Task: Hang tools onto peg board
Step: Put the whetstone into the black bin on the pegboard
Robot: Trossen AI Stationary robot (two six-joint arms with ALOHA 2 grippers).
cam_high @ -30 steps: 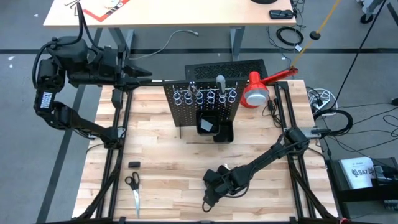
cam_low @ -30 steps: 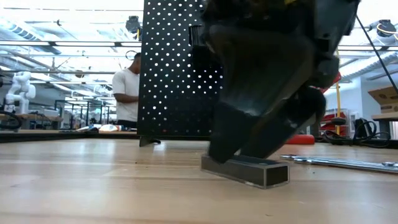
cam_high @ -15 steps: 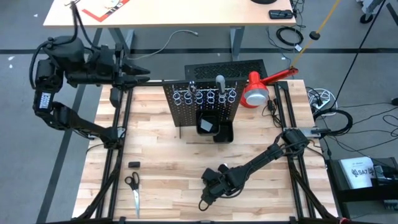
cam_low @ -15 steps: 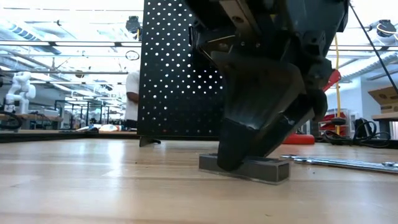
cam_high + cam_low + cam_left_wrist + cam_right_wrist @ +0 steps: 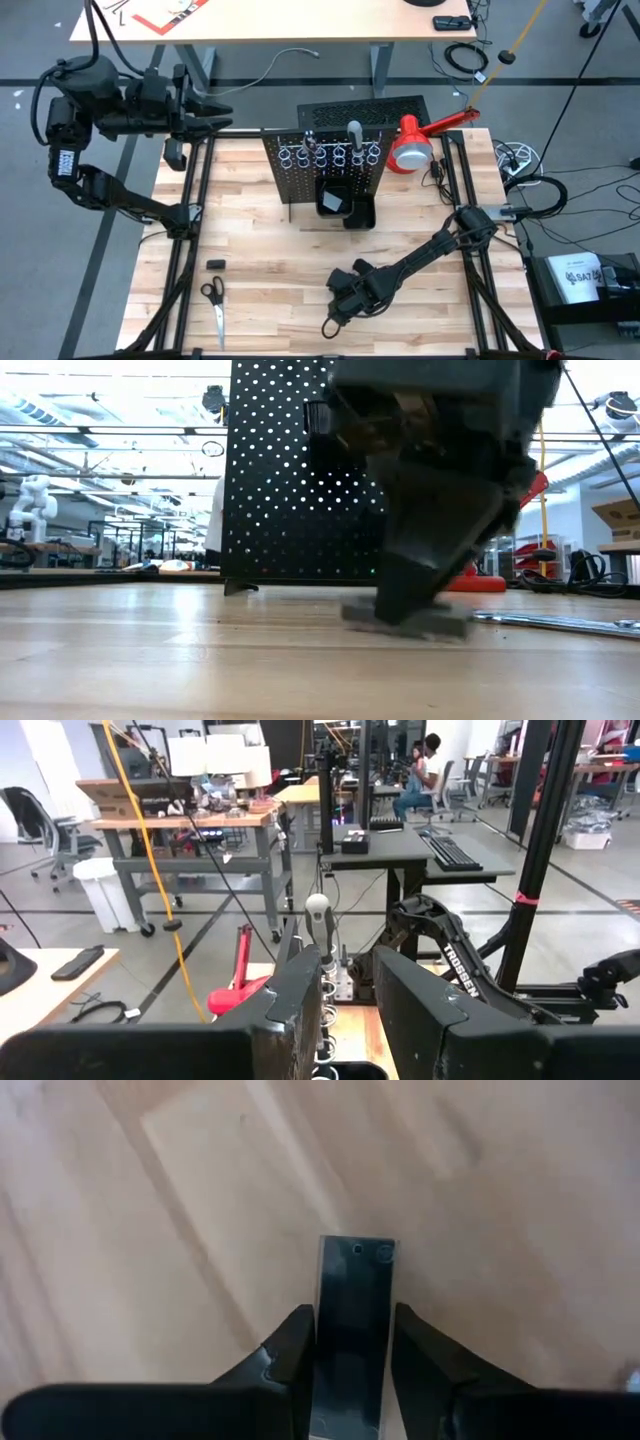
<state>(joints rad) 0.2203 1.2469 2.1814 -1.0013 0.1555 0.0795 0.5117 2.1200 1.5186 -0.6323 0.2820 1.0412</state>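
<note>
Peg board: upright black perforated metal panel [image 5: 325, 160] at the far middle of the pale wooden table [image 5: 250, 250], carrying one row of silver rings [image 5: 335, 155] and two black box-shaped bins [image 5: 335, 200].
Grey piece: one small dark grey rectangular metal bar [image 5: 352, 1330] held just above the near middle of the table, between the right gripper's fingers.
Right gripper [image 5: 340, 312]: low over the table, its two dark fingers [image 5: 290, 1355] closed narrowly against the bar's long sides.
Left gripper [image 5: 225, 112]: raised beyond the table's far left corner, fingers a narrow gap apart, nothing between them.
Hidden: in the low view the right gripper [image 5: 415, 605] covers most of the bar [image 5: 405, 622], which is blurred; the ring count cannot be told.
Changed: a second ago the right fingers stood wider around the bar; they have since closed on it. The left arm has moved only slightly.
Other tools: one pair of black-handled scissors [image 5: 215, 305] and one small black block [image 5: 215, 263] at the near left, well apart from the bar.
</note>
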